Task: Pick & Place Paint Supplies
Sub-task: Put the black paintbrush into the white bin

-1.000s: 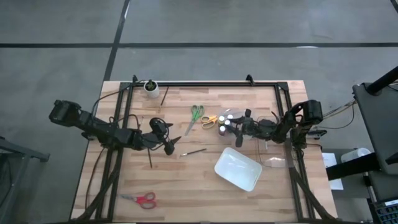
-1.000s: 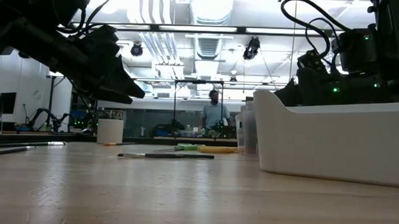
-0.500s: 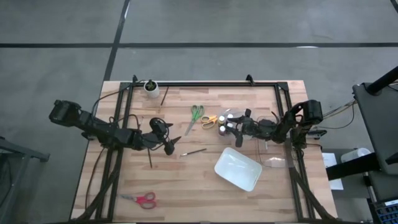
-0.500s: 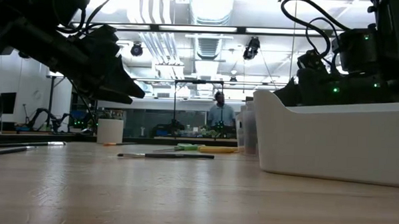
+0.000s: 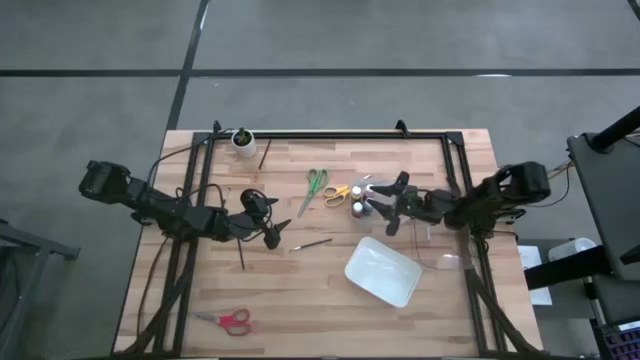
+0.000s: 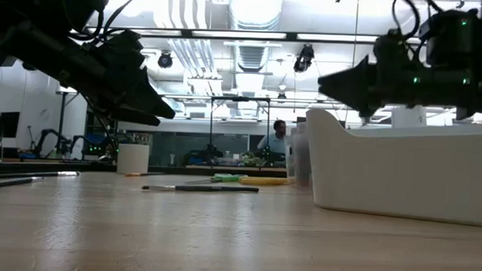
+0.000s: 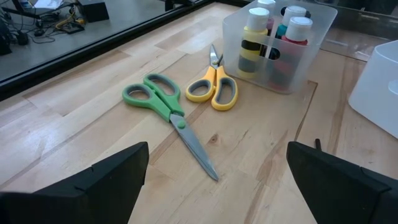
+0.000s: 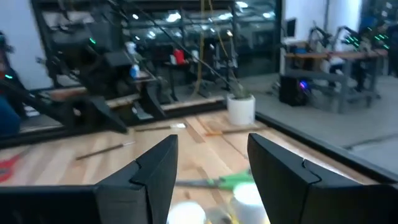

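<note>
Paint bottles (image 5: 364, 201) sit clustered in a clear bin beside the white tray (image 5: 381, 271) from above; right gripper (image 5: 392, 205) hovers there, empty fingers parted; left gripper (image 5: 270, 228) wide open mid-counter. Three scissors, four brushes. Left wrist: four bottles (image 7: 274, 37), light, rigid, slick; grip below caps.

I'm working in a robotics lab: a wooden table (image 5: 330, 290) on a grey concrete floor (image 5: 320, 40), exposed ducts (image 6: 253, 15) and strip lights overhead, benches with other robot arms (image 8: 81, 68) and cabling beyond, a person (image 6: 277, 138) at the back.
</note>
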Robot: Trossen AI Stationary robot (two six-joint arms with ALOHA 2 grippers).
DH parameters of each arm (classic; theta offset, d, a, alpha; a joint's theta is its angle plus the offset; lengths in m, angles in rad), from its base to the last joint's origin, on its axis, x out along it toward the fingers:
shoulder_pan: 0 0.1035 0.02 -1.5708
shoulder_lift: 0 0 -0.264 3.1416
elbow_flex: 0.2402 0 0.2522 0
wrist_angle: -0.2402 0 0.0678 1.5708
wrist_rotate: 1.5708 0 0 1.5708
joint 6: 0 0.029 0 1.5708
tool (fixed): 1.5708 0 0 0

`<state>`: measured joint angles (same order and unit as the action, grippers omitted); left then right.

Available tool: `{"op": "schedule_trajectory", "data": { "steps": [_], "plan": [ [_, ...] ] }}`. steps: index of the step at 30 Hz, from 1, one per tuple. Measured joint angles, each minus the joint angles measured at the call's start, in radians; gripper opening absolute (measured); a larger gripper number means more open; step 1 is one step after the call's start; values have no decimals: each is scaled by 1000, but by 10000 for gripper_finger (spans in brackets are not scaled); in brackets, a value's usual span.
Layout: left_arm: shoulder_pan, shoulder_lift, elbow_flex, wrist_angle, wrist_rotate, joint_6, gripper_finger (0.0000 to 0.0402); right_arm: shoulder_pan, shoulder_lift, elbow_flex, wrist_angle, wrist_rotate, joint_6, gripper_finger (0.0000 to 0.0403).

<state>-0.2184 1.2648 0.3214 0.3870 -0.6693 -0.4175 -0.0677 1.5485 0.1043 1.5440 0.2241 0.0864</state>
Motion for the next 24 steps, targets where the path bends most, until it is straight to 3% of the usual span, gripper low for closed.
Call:
{"op": "schedule_trajectory", "data": {
  "steps": [9,19,24],
  "plan": [
    [0,0,0,0,0,0,388,3,-263,30,-274,-144,-79,192],
    [0,0,0,0,0,0,388,76,-582,202,-1012,-146,-128,192],
    [0,0,0,0,0,0,388,132,-682,283,-1240,-144,-169,192]
  ]
}}
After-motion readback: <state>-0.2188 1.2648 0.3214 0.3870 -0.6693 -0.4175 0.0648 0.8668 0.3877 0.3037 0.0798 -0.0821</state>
